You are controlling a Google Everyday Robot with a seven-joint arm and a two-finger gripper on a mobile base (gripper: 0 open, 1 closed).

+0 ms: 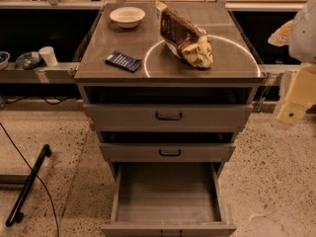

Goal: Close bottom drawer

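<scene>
Warm, dim light is cast; a bright ring of glare is seen toward the right edge of the worktop [96, 69], beyond which the end effector [295, 100] is palely lit.

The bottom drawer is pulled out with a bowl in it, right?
Not quite: the bottom drawer is pulled out but empty. The camera view shows the bowl on the cabinet top. The gripper hangs off to its right.

On cabinet top [98, 43]: white bowl [127, 16], blue packet [123, 61], brown snack bag [186, 37]; pincer [292, 107] off its right side.
</scene>
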